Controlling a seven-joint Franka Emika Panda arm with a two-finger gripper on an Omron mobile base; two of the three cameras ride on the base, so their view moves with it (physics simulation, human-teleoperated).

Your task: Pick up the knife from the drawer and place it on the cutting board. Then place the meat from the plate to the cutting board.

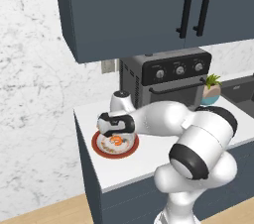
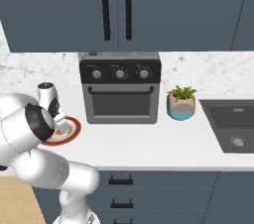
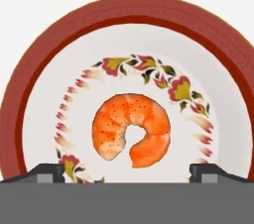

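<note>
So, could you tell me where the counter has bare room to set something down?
Bare counter runs in front of the toaster oven, from the plate across to the sink. It is crowded at the plate, under the hand.

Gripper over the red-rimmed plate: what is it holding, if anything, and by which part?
Nothing. The gripper hangs open above the curled orange shrimp on the red-rimmed plate.

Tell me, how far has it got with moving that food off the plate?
Nothing looks finished yet. The meat, a curled orange shrimp, lies in the middle of the plate on the counter. The gripper hovers right above it, jaws open, gripping nothing. Grasping the meat and carrying it to a cutting board remains.
</note>
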